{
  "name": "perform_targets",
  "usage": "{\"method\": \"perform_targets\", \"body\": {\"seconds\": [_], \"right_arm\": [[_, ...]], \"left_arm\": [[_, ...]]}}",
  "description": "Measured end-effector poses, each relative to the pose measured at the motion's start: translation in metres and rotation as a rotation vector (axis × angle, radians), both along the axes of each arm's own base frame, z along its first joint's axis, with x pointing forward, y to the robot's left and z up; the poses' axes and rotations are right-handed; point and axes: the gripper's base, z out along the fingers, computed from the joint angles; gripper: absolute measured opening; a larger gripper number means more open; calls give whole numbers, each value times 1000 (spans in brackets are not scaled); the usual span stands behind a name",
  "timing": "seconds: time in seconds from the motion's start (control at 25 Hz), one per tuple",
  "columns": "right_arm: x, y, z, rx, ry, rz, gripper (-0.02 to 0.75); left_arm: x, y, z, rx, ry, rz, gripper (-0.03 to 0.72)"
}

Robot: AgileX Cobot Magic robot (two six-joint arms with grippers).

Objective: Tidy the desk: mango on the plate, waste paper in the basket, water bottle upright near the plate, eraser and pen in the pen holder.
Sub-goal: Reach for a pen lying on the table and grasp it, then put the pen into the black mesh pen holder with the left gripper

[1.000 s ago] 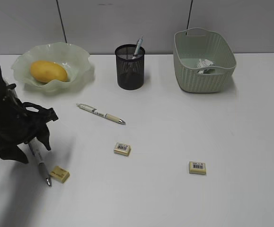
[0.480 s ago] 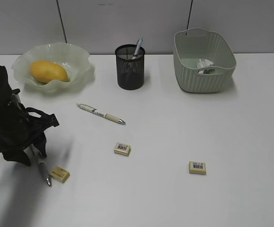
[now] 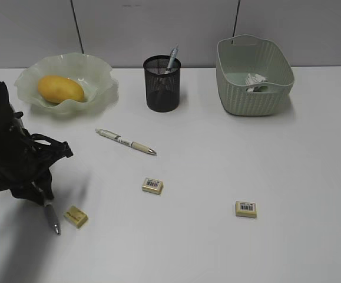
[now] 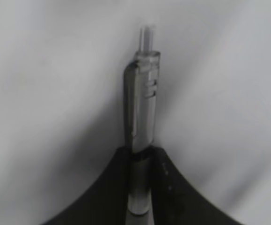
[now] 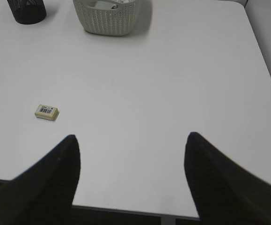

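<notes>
A: Progress? Big to small.
B: Basket (image 3: 254,82) has waste paper (image 3: 254,79); mango (image 3: 60,88) on plate (image 3: 93,68); one pen in pen holder (image 3: 161,84).
A: Left?
B: Left gripper (image 3: 42,197) clamps a desk pen (image 3: 50,216); another pen (image 3: 125,141) and three erasers (image 3: 152,186) loose. Right gripper (image 5: 130,154) gapes, empty. No bottle visible.

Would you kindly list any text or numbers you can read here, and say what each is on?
No text can be read.
Three erasers: barcode labels, too small.
Pen on the desk: dark marks, too small.
Paper in the basket: print blurred.
</notes>
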Motion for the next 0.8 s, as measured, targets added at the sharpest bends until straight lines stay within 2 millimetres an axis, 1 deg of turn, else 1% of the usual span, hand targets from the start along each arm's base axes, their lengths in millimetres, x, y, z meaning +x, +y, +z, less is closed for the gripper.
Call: {"method": "perform_targets", "body": {"seconds": [0.08, 0.16, 0.24, 0.36, 0.52, 0.64, 0.8], "right_arm": [[0, 0, 0, 1, 0, 1, 551], [0, 0, 0, 1, 0, 1, 551], [0, 0, 0, 1, 0, 1, 551], [0, 0, 0, 1, 0, 1, 551], [0, 0, 0, 1, 0, 1, 549], [0, 0, 0, 1, 0, 1, 549], [0, 0, 0, 1, 0, 1, 549]], "left_arm": [[1, -2, 1, -25, -10, 27, 99], [1, -4, 7, -48, -25, 45, 99], [0, -5, 17, -66, -54, 51, 99], [0, -6, 38, -108, -120, 71, 99], [1, -8, 66, -186, -245, 116, 99], [10, -10, 89, -238, -362, 136, 99], [31, -17, 120, -294, -526, 144, 99]]}}
